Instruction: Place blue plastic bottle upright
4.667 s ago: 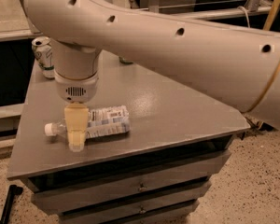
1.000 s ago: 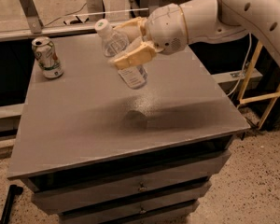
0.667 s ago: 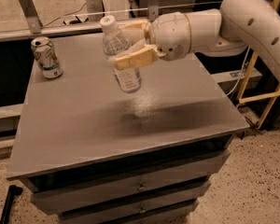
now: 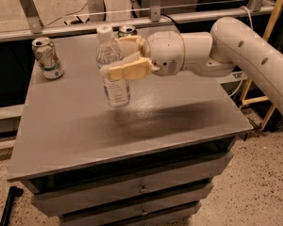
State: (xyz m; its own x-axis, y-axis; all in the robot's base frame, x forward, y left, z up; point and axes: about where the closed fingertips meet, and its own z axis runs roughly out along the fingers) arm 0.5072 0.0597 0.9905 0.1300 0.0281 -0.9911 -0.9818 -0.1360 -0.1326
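Bottle [image 4: 117,89] in jaws (over table [image 4: 132,131]), can [image 4: 47,58] left

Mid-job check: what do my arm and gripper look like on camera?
The gripper, over the grey table at the blue plastic bottle, has cream-yellow jaws on a rounded white wrist. The arm is a smooth white tube with small dark holes. No cabling shows on it.

Warm, fairly dim light from overhead. My gripper [image 4: 112,56], clamped on the blue plastic bottle [image 4: 116,91], hangs above mid-tabletop [image 4: 61,126]. My arm casts a broad soft shadow band rightward. Dull sheen near centre; the drawers below sit dark.
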